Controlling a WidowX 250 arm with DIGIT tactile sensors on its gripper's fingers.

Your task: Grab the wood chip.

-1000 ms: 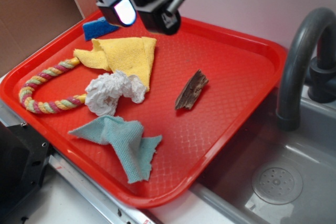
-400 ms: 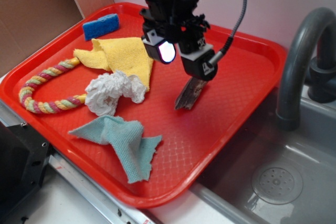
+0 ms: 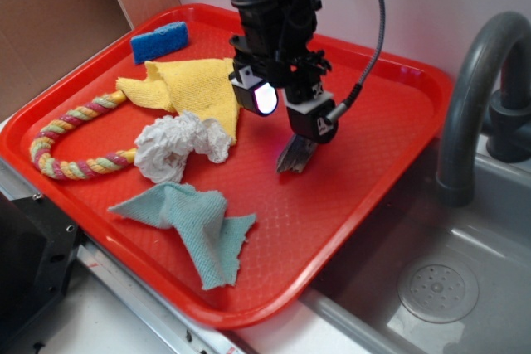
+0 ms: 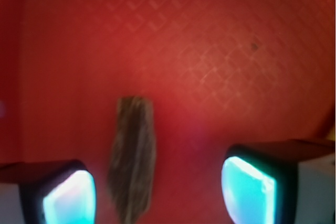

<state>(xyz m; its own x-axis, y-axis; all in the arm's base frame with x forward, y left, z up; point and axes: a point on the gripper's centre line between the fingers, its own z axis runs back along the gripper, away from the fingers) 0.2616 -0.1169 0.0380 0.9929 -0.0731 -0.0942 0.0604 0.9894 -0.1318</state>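
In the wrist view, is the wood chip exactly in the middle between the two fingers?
No, the wood chip lies much closer to the left fingertip than to the right one.

The wood chip [image 4: 132, 157] is a small, elongated, dark brown sliver with pale grainy streaks and ragged ends. It lies flat, lengthwise between the two fingers [image 4: 68, 198], close beside the left-hand one in the wrist view and well apart from the other, its near end level with the fingertips.
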